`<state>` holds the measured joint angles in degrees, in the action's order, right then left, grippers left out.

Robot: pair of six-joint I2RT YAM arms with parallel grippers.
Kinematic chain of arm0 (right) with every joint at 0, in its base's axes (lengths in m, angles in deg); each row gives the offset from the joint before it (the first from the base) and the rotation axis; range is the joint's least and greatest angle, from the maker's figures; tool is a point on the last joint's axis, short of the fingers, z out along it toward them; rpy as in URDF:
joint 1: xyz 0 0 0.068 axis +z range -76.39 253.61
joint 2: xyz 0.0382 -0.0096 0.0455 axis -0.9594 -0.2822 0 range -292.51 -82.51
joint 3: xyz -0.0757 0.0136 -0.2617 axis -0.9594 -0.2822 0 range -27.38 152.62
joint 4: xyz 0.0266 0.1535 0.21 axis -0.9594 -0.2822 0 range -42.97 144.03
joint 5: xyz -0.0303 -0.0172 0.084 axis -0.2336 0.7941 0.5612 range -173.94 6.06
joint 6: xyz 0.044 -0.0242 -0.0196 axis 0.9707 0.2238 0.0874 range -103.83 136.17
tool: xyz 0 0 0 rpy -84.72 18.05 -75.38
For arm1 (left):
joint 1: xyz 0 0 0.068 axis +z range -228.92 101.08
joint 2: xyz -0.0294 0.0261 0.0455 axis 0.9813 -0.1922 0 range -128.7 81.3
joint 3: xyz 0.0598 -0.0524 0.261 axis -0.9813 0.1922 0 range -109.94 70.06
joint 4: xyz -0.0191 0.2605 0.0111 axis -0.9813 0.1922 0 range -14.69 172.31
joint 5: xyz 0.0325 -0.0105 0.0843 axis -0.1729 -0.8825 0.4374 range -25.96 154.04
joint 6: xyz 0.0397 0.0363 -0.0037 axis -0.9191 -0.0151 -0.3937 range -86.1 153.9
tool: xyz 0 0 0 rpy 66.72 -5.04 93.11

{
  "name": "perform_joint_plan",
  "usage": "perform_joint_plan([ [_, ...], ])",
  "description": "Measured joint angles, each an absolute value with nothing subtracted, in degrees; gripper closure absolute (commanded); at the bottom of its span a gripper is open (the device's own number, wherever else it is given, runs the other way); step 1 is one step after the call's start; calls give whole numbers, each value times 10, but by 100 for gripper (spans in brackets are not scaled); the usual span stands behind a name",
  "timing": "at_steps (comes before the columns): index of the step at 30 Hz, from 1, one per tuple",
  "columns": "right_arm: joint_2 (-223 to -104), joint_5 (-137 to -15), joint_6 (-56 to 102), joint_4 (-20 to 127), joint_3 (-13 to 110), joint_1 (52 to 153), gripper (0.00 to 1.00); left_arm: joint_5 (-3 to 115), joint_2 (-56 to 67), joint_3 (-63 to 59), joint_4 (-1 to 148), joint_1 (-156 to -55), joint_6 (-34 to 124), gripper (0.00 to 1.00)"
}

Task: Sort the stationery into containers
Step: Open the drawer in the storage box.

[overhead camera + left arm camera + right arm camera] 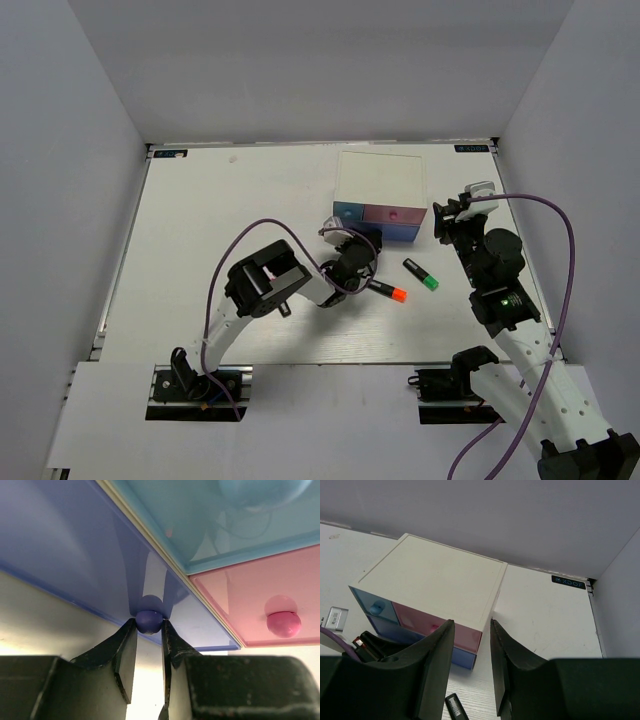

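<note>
1. Left gripper (148,628): jaws nearly closed, pinching the small round knob (149,620) of the lavender drawer (75,555). One finger each side, nothing else held.
2. Step, as I read it: opening a container before any item goes in. Neither of my arms holds any stationery.
3. Next move, my guess: pull straight back toward the near edge, in line w/ the drawer's travel. Knob is tiny & round, so the grip could slip if I tug at an angle. The light organiser (380,180) may slide along w/ the drawer unless braced.
4. Drawer look: pale purple glossy front, wide, bottom row. Seems flush w/ the box; can't tell if it's cracked open. Above it sit the blue drawer (215,525) on the left & the pink drawer (240,590) on the right, w/ its pink knob (283,622).
5. Organiser: white box, far-centre of the table (200,300), fronts facing near.
6. Right gripper (471,625): jaws apart, empty, hanging just right of the organiser's near right corner. Could brace the box from there, I reckon.
7. Loose items: orange-ended marker (386,291) & green-ended marker (421,275) lie on the table near-right of the drawers, apart from each other. Silvery block (335,619) just left of the box is my left wrist camera, not a loose item. Other pieces: can't spot them for sure.
</note>
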<state>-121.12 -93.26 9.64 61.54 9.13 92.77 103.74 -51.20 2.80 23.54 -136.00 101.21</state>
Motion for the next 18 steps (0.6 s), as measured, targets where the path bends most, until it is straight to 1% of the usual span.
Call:
perform_joint_plan([
  [8, -1219, -916, 89, 614, 90, 928, 59, 1026, -500, 55, 220, -1360, 1002, 80],
  [9, -1222, -907, 85, 611, 90, 928, 56, 1024, -499, 56, 220, -1360, 1000, 80],
  [11, -1231, -883, 75, 604, 90, 927, 44, 1021, -496, 59, 220, -1360, 997, 80],
  [13, -1245, -849, 60, 593, 91, 927, 30, 1019, -494, 63, 221, -1360, 994, 80],
  [14, -1254, -832, 51, 584, 93, 928, 21, 1017, -492, 65, 221, -1360, 993, 80],
  [16, -1277, -801, 30, 567, 97, 928, 16, 1014, -490, 68, 221, -1360, 990, 80],
  [17, -1288, -787, 18, 560, 100, 929, 10, 1012, -489, 69, 221, -1360, 989, 80],
  [18, -1298, -775, 4, 553, 102, 929, 10, 1011, -488, 71, 221, -1360, 987, 80],
])
